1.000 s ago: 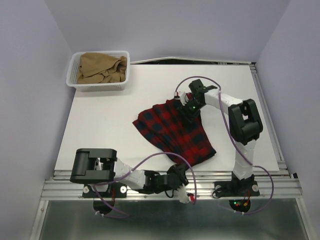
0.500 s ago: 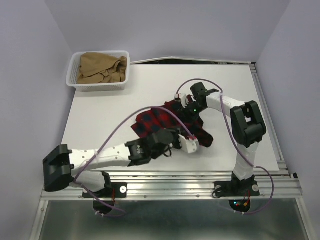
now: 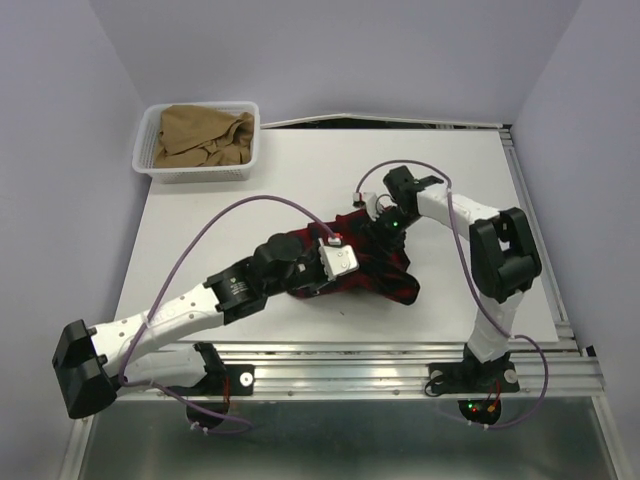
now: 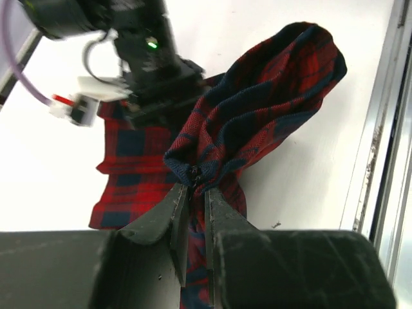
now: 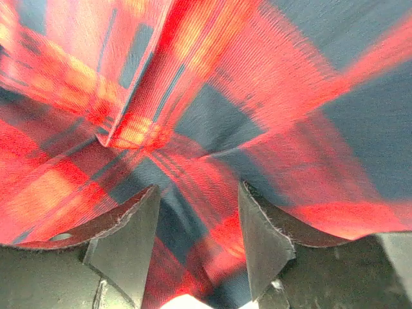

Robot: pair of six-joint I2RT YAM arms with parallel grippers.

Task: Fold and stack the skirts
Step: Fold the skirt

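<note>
My left gripper [image 4: 195, 190] is clamped on a gathered edge of the tartan skirt [image 4: 270, 109]. The jaws are pressed nearly together with the cloth pinched at their tips, and a loop of plaid stands up beyond them. The rest of that skirt lies bunched on the white table [image 3: 220, 220] near the middle, toward the near edge.

My right gripper [image 5: 198, 190] sits on the skirt's far side. Its jaws are part-way apart with plaid filling the gap. I cannot tell whether they bite the cloth or only press on it.

From above, my left arm [image 3: 230, 290] reaches in across the near left of the skirt and hides part of it. Its purple cable [image 3: 215, 225] arches over the table beside it. In my left wrist view the dark body of the right gripper sits just behind the lifted fold, blocking the cloth there.

The tan skirt [image 3: 205, 135] lies crumpled in the white mesh basket [image 3: 150, 165] at the far left corner, well apart from both grippers. A metal rail [image 3: 330, 352] runs along the near edge, close to the plaid's near edge.
</note>
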